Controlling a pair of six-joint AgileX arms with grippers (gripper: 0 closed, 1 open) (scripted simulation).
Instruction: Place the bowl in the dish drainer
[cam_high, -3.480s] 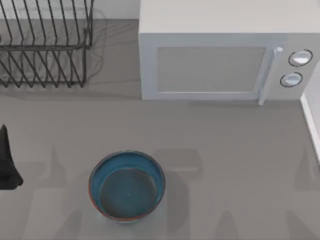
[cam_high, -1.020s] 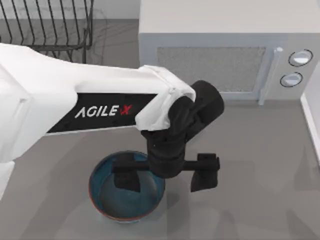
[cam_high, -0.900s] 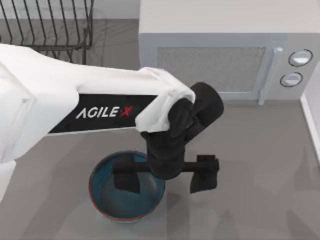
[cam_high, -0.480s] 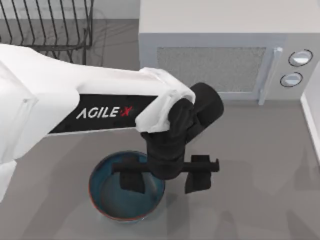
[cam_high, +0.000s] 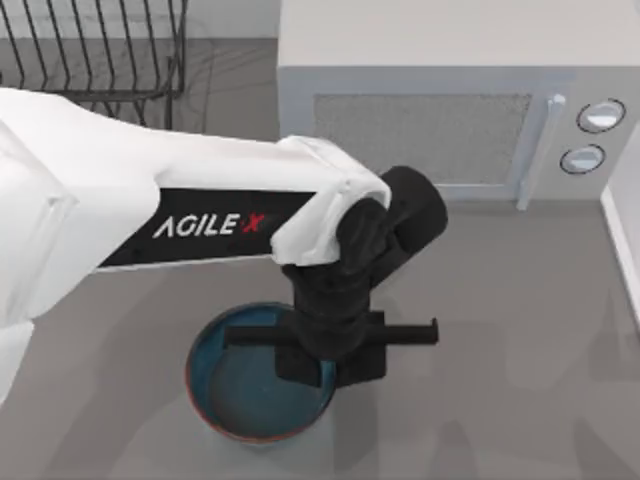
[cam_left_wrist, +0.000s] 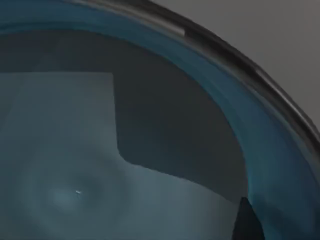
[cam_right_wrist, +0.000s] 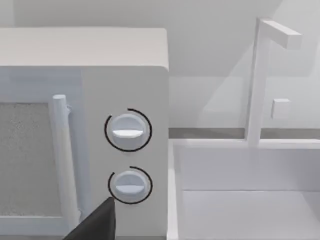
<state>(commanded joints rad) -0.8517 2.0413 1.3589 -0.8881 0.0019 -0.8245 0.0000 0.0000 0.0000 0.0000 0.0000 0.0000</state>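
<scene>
Left tool (cam_high: 330, 362): black fingers closed on right rim of round deep-blue bowl (cam_high: 240, 385), orange-red edge, greyish-blue inside. Bowl at front of grey desk (cam_high: 520, 330), well apart from black wire dish drainer (cam_high: 100, 50).

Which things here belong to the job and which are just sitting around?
Part of the job:
round deep blue bowl with orange-red rim
black wire dish drainer, at the table's far left
left gripper, fingers closed on the bowl's right rim

Just there:
white boxy microwave
white sink
</scene>
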